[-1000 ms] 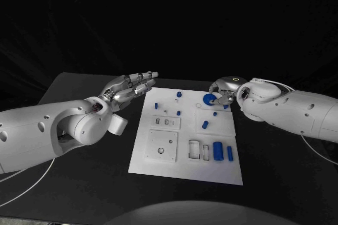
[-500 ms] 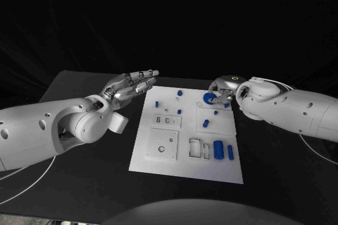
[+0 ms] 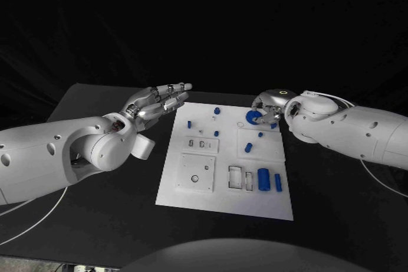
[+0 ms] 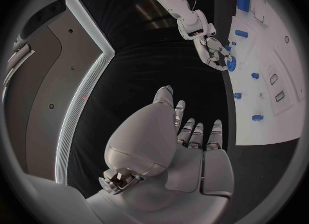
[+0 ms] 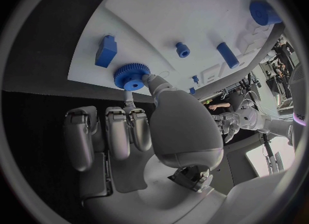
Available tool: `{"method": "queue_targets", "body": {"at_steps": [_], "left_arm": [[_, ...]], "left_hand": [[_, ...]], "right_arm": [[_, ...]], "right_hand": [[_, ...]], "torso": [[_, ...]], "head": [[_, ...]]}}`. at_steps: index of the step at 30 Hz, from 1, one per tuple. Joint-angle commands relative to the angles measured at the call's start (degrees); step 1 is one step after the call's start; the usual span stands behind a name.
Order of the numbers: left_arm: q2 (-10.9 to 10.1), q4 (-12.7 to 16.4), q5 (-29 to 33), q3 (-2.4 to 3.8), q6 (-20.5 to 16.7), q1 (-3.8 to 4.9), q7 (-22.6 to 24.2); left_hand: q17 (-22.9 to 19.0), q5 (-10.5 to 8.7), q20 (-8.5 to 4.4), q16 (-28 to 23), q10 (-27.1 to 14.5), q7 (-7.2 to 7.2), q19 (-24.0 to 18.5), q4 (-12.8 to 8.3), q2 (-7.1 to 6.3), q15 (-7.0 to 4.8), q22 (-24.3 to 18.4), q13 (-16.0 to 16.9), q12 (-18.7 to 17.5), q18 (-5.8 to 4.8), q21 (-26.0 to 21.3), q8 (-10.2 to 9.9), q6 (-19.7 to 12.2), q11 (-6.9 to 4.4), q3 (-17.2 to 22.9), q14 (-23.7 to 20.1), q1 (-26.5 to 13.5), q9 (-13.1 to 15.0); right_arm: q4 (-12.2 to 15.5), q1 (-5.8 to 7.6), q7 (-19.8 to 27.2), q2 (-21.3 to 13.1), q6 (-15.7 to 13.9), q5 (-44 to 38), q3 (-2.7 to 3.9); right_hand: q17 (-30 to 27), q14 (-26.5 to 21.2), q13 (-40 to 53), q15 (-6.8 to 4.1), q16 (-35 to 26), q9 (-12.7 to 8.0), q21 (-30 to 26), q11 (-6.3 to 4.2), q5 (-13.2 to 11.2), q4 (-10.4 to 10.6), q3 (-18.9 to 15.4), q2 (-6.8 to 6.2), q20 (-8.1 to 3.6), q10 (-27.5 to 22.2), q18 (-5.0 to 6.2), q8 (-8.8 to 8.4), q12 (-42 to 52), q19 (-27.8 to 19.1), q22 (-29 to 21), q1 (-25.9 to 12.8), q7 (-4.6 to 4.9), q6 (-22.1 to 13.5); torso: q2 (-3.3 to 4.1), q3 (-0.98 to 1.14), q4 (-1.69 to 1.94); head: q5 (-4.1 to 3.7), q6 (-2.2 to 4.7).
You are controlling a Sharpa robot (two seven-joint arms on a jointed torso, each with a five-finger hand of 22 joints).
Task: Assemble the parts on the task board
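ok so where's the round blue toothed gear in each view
Head view: round blue toothed gear at the task board's far right corner, under the right hand.
Left wrist view: gear at that hand's fingertips.
Right wrist view: gear pinched at the board edge.
Shared landmark: white task board.

Head camera looks down on the task board (image 3: 225, 163) — both wrist fisheyes share its far end.

Legible text, labels, brands, numbers, signs: just small lettering on the robot's body, at the right edge of the right wrist view. Nothing readable is showing on the task board (image 3: 223, 200), on the blue parts, or on either arm.
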Motion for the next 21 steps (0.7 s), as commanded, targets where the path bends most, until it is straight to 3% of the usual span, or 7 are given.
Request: {"method": "queue_targets", "body": {"at_steps": [1, 11, 16, 21], "left_arm": [[0.07, 0.10, -0.30, 0.04, 1.09, 0.03, 0.35], [-0.22, 0.19, -0.30, 0.04, 1.06, 0.02, 0.24], [-0.17, 0.12, -0.30, 0.04, 1.06, 0.02, 0.17], [0.05, 0.03, -0.30, 0.04, 1.11, 0.02, 0.08]], "left_hand": [[0.10, 0.32, 0.32, 0.33, 0.22, 0.47, 0.00, 0.08, -0.09, 0.56, -0.32, 0.05, 0.35, 0.94, 0.32, 0.39, -0.05, 0.10, 0.25, 0.04, 0.69, 0.09], [0.11, 0.54, 0.40, 0.41, 0.14, 0.52, 0.07, -0.05, -0.06, 0.66, -0.31, 0.02, 0.52, 0.93, 0.36, 0.43, -0.09, 0.17, 0.44, 0.08, 1.06, 0.09], [0.12, 0.69, 0.45, 0.48, 0.12, 0.54, 0.11, -0.18, -0.05, 0.72, -0.31, 0.02, 0.66, 0.92, 0.38, 0.45, -0.14, 0.19, 0.60, 0.11, 1.39, 0.09], [0.12, 0.80, 0.47, 0.49, 0.09, 0.55, 0.11, -0.21, -0.04, 0.73, -0.31, 0.01, 0.71, 0.92, 0.38, 0.45, -0.18, 0.21, 0.67, 0.11, 1.51, 0.09]], "right_arm": [[0.17, -0.46, 0.24, -0.28, 1.76, 0.00, -0.33], [3.99, 1.42, 0.41, -2.06, -0.45, 1.30, -0.28], [6.56, 3.06, 0.19, -2.53, -0.51, 1.46, -0.26], [7.50, 3.76, 0.21, -1.57, 0.31, 1.56, -0.26]], "right_hand": [[15.10, 6.07, 15.08, -0.09, 0.20, 3.02, -0.33, -0.10, 0.40, -0.30, -0.05, -0.07, 0.04, 6.07, -0.40, 0.92, 0.22, 4.79, 14.49, 0.68, -0.70, 1.01], [15.10, 6.07, 15.08, -0.01, 0.20, 3.21, -0.09, 0.12, 0.38, -0.20, -0.05, -0.28, 0.07, 6.07, -0.50, 0.98, 0.22, 5.09, 14.64, 0.35, -0.50, 1.51], [15.10, 6.07, 15.08, 0.05, 0.20, 3.25, 0.18, 0.19, 0.08, -0.12, -0.06, -0.39, 0.10, 6.07, -0.60, 0.94, 0.22, 5.42, 14.79, 0.16, -0.47, 1.68], [15.10, 6.07, 15.08, 0.08, 0.20, 3.27, 0.33, 0.22, -0.12, -0.09, -0.04, -0.41, 0.12, 6.07, -0.66, 0.89, 0.22, 5.61, 14.88, 0.09, -0.46, 1.74]], "torso": [[-0.04, 0.03, -0.01], [-0.01, -0.06, 0.05], [-0.05, -0.03, 0.03], [-0.05, -0.03, 0.10]], "head": [[0.09, 0.15], [-0.11, 0.39], [-0.13, 0.28], [-0.40, 0.43]]}}
